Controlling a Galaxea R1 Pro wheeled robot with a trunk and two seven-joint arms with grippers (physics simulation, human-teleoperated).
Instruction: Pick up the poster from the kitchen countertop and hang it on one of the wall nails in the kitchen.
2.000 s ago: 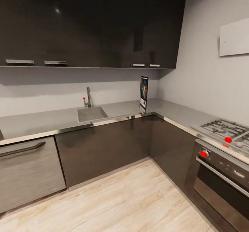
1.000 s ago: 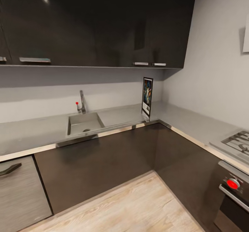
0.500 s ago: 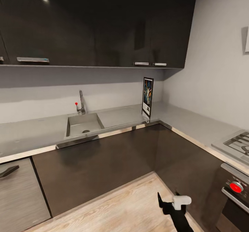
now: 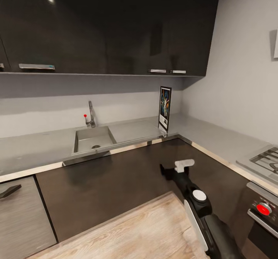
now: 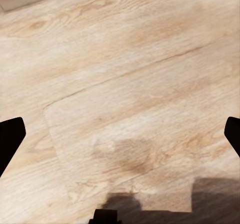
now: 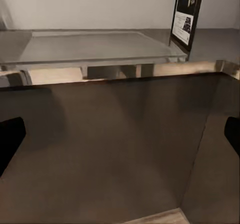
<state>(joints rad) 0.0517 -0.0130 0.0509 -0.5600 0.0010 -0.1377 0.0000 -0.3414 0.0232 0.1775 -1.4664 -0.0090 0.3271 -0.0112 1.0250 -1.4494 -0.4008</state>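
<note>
Nothing of the task is judged done yet. One long grey L-shaped counter (image 4: 216, 135) is seen, with one steel sink (image 4: 94, 139) inset. One black-framed portrait poster (image 4: 165, 108) stands upright near the counter's inner corner, ungrasped. The right pincer (image 4: 172, 171) is raised below the counter's front edge, well apart from it, released; the left pincer (image 5: 120, 134), likewise spread, faces the wooden floor (image 5: 125, 73). Pickup and hanging remain.

The right arm (image 4: 200, 212) is glossy black with a long white panel along its forearm and a round white cap on a joint. Near the wrist sits a white block, and beyond it the right gripper (image 4: 166, 171) is matte black, its fingers (image 6: 11, 139) dark and blunt.
</note>
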